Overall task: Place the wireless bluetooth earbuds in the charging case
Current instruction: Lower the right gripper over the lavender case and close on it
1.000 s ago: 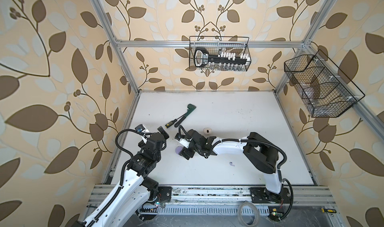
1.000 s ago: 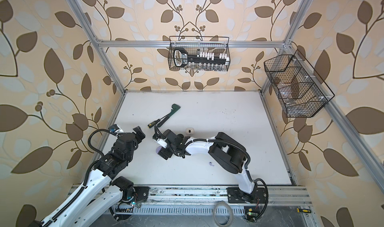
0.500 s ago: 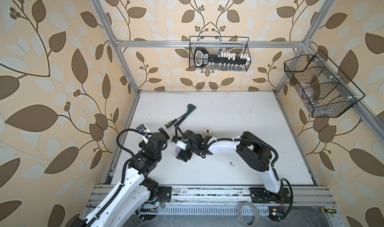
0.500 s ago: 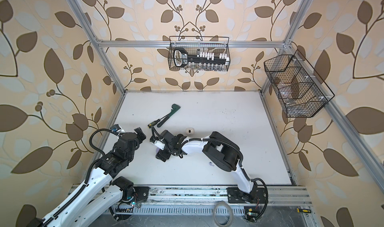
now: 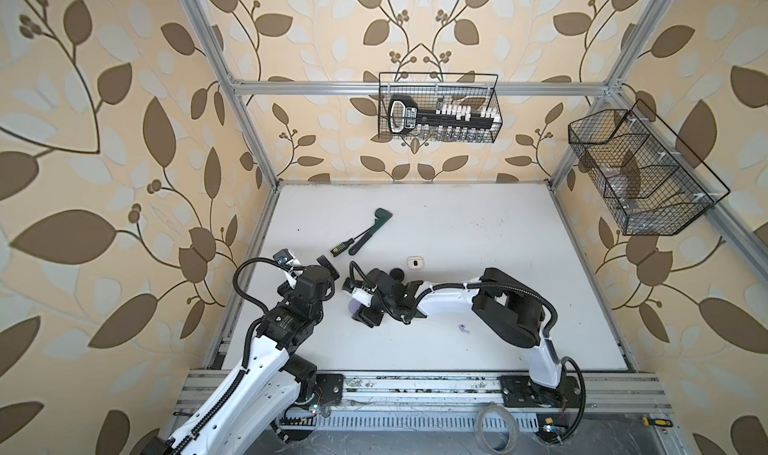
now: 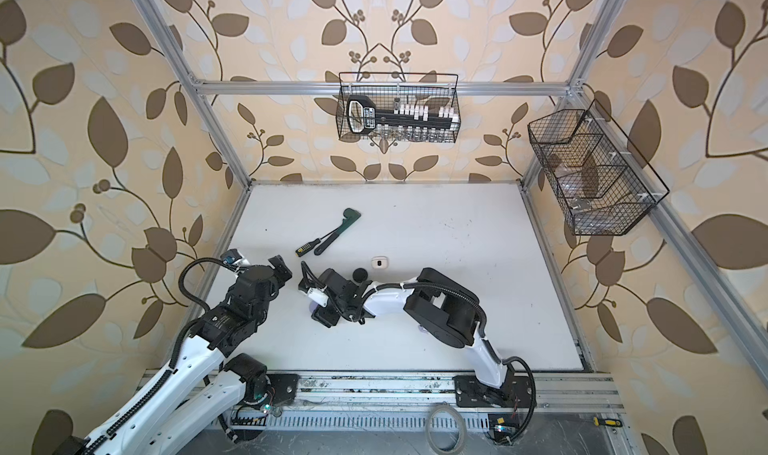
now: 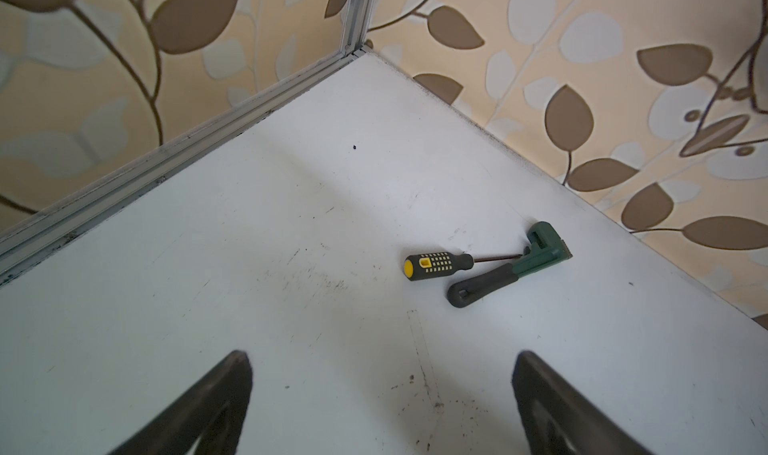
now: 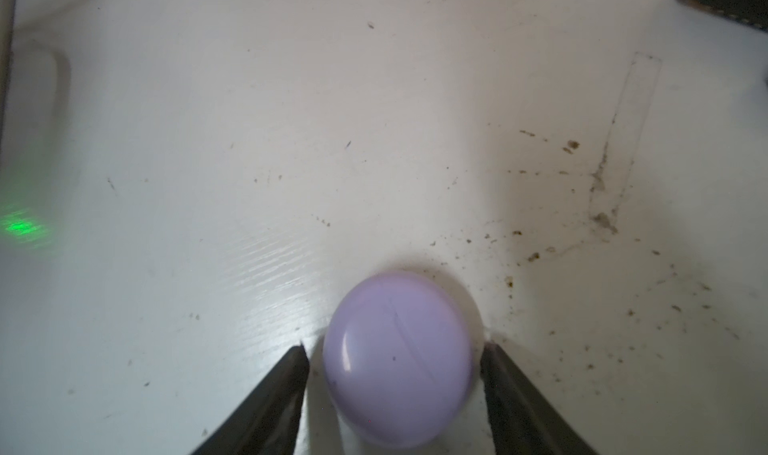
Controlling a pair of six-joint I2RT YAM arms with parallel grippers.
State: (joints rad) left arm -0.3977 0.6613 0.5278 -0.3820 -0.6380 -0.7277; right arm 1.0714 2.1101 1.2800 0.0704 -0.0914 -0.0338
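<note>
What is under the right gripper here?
A lavender case sits on the table between the jaws of the right gripper. It is closed, so its inside cannot be seen.

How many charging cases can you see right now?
3. A lavender case straddled by the right gripper; a black case just behind that gripper's wrist; a cream-white case beside it, farther back. Others may be hidden.
</note>
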